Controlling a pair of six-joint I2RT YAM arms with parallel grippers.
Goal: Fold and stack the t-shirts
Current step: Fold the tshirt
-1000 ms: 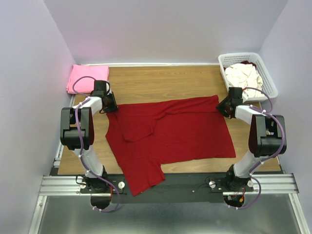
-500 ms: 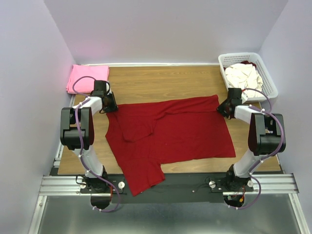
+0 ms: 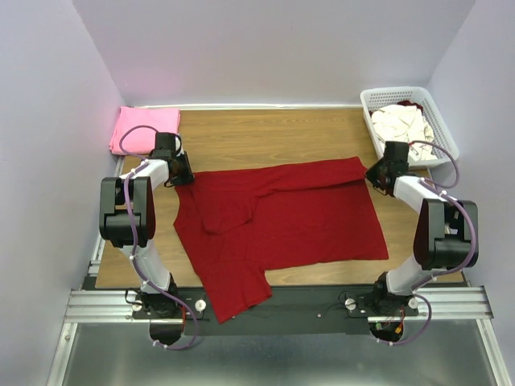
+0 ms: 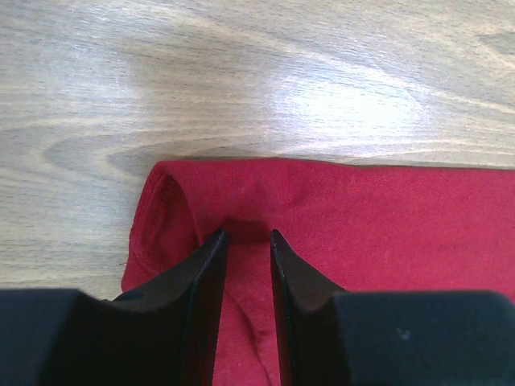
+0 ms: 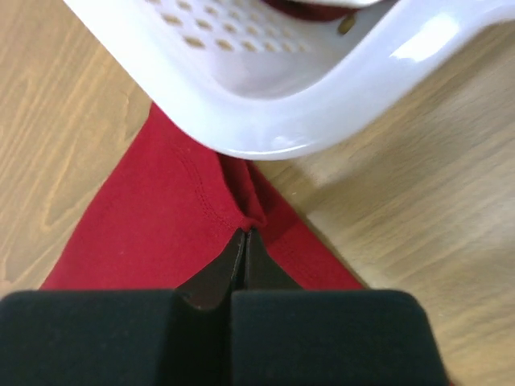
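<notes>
Left hand [image 3: 186, 177] and right hand [image 3: 373, 175], top view: each is at a far corner of the red shirt [image 3: 282, 217] spread on the bench [image 3: 265, 137]. Left wrist: narrowly parted fingers [image 4: 205, 281] stand over the cloth. Right wrist: closed fingers pinch the hem, with the basket [image 5: 265, 104] just beyond.

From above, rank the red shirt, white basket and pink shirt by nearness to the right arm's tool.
1. Dark red t-shirt, its corner pinched in the right tool.
2. White basket, just beyond, far right.
3. Pink folded t-shirt, far left corner.
</notes>
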